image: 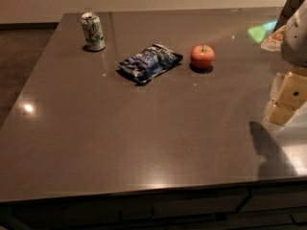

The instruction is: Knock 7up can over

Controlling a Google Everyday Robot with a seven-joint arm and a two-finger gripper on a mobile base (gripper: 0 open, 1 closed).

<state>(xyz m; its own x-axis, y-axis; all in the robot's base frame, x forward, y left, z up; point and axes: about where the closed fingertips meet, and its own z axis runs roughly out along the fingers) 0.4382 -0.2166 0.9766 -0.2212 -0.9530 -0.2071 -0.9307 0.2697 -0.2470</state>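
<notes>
The 7up can (93, 31) stands upright at the far left of the dark countertop (120, 128). It is white and silver with green markings and a shiny top. My gripper (287, 101) is at the right edge of the view, above the counter's right side. It is far from the can and holds nothing that I can see. Its shadow falls on the counter below it.
A blue snack bag (149, 62) lies right of the can, near the middle. A red apple (202, 56) stands right of the bag. The white arm (295, 32) fills the upper right corner. The counter's front edge runs along the bottom.
</notes>
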